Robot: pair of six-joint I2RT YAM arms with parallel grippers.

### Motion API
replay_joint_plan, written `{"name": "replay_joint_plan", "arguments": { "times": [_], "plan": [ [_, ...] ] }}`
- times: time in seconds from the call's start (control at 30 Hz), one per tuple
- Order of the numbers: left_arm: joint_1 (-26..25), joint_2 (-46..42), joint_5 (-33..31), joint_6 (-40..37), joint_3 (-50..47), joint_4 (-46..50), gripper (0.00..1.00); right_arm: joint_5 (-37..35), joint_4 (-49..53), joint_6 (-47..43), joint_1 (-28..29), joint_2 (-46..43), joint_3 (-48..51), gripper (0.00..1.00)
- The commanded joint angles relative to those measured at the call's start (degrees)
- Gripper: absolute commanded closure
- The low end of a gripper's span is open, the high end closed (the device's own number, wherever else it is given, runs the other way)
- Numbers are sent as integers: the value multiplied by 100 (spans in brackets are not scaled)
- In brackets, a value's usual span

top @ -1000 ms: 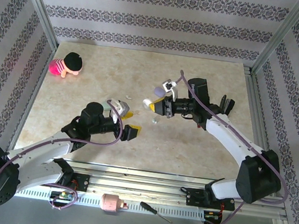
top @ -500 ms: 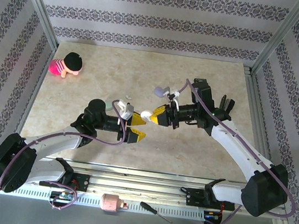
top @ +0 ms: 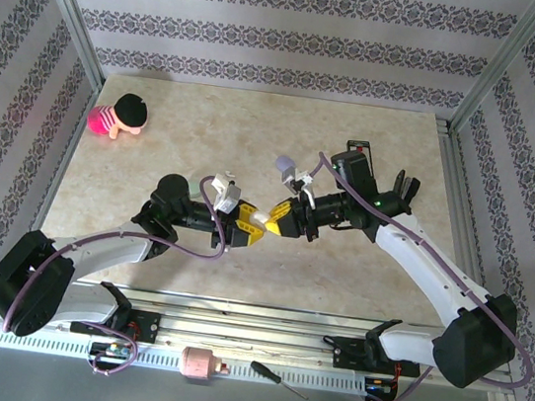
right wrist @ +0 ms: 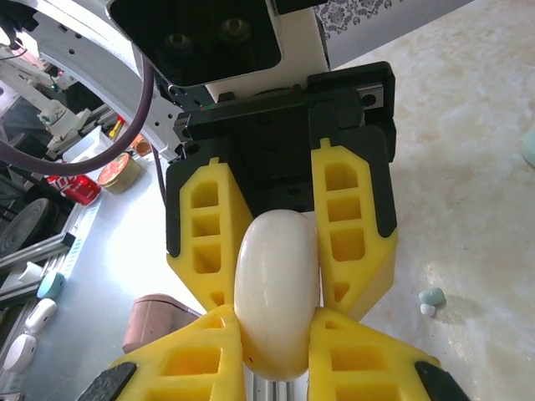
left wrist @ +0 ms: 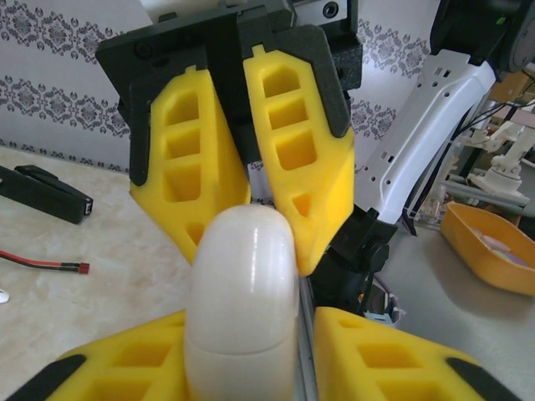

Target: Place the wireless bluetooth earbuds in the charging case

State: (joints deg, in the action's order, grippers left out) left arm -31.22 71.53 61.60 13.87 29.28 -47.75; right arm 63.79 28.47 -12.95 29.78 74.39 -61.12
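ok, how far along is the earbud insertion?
Nothing visibly done: the white case looks closed. In hand: only the right gripper grips it, the left gripper's jaws still closing around it. To do: open it and load the buds; a pale green bud and a white bud lie loose on the table.

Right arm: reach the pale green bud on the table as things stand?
Probably not yet. The right tool is shut on the white case, and the left tool flanks it too. The pale green bud lies uncovered on the table, so the way is free once it lets go.
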Motion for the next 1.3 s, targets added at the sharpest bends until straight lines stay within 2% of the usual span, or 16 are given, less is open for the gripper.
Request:
{"name": "replay_joint_plan", "arguments": {
  "times": [0.0,0.3,0.33,0.4,0.53,0.63,0.73,0.83,0.97,1.03,1.27],
  "plan": [
    [55,21,285,27,139,-487,70,-45,77,-207,37,75,-198,85],
    [50,63,357,-131,174,-295,90,-303,116,-171,53,128,-246,84],
    [55,65,357,-168,181,-253,93,-394,102,-147,61,128,-251,80],
    [53,79,360,-257,180,-235,95,-743,1,-31,79,133,-245,65],
    [54,111,291,-309,170,-344,95,-1230,-79,68,107,168,-260,55],
    [55,146,273,-408,137,-424,96,-1448,-200,163,82,164,-255,55],
    [50,158,239,-481,106,-437,96,-1480,-302,227,74,130,-251,58],
    [54,166,178,-467,113,-419,95,-1314,-292,169,89,127,-258,71],
    [55,199,150,-465,142,-352,84,-1314,-153,5,132,139,-277,89],
    [55,197,154,-497,163,-244,74,-1351,-82,-64,142,122,-299,92],
    [55,99,119,-753,194,254,60,-1428,141,-230,160,71,-366,94]
  ]
}}
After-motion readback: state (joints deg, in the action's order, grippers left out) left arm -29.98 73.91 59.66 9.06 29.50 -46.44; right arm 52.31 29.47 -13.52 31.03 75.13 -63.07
